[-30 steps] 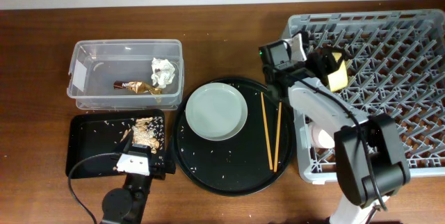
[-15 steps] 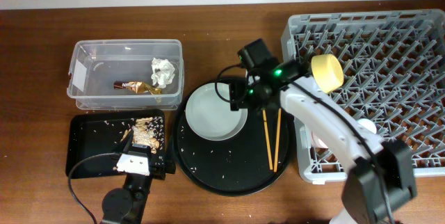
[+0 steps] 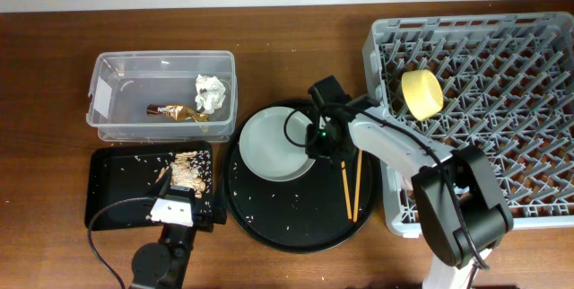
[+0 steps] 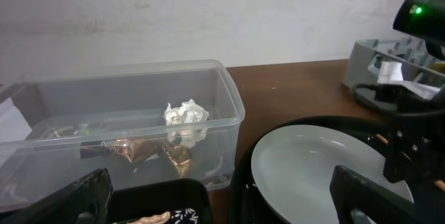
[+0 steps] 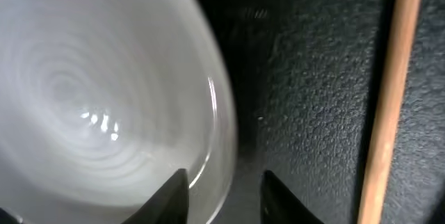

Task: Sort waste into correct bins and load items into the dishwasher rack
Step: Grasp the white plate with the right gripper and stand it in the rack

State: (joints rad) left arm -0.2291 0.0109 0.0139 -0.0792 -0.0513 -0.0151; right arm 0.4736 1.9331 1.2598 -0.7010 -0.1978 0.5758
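The pale grey-green plate (image 3: 278,145) (image 5: 83,99) lies on the round black tray (image 3: 269,222). My right gripper (image 3: 321,145) (image 5: 224,189) is low at the plate's right rim. Its jaws have narrowed and straddle the rim, one finger over the plate and one over the tray, with a gap still showing. Two chopsticks (image 3: 350,168) (image 5: 389,99) lie just to the right. The yellow bowl (image 3: 421,93) stands in the dishwasher rack (image 3: 502,56). My left gripper (image 3: 179,208) (image 4: 226,196) hangs wide open and empty over the shallow black tray (image 3: 108,190), which holds food scraps (image 3: 186,172).
The clear tub (image 3: 161,60) at the back left holds a crumpled tissue (image 3: 212,91) (image 4: 186,113) and a brown-gold wrapper (image 3: 179,110) (image 4: 139,151). Rice grains dot the round tray. The rack fills the right side of the table.
My right arm left the yellow bowl in the rack, swung left and came down to the plate's right rim, with its jaws narrowing. The left arm has not moved.
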